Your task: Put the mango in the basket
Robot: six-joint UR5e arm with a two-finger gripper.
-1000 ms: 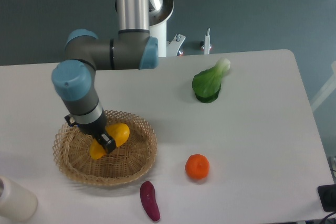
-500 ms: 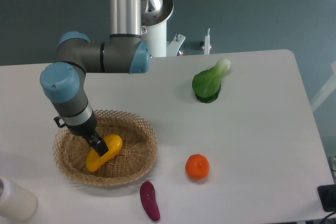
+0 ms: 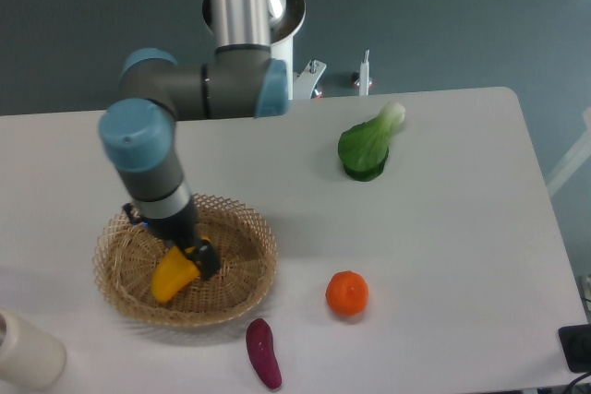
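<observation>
The mango (image 3: 172, 276) is yellow with an orange end and lies tilted on the floor of the woven wicker basket (image 3: 247, 269) at the front left of the table. My gripper (image 3: 199, 257) points down into the basket at the mango's upper right end. Its dark fingers (image 3: 209, 263) stand by that end, and the fruit stretches away from them to the lower left. The gripper looks open, with the mango resting on the wicker rather than hanging. The arm's wrist hides the basket's back left part.
A round orange (image 3: 347, 292) sits right of the basket. A purple eggplant (image 3: 263, 352) lies in front of it. A green bok choy (image 3: 367, 145) stands at the back right. A white cylinder (image 3: 23, 350) is at the front left corner.
The mango was let go in the basket. The arm then rose a little, and the fingers now sit at the fruit's upper right end instead of across its middle.
</observation>
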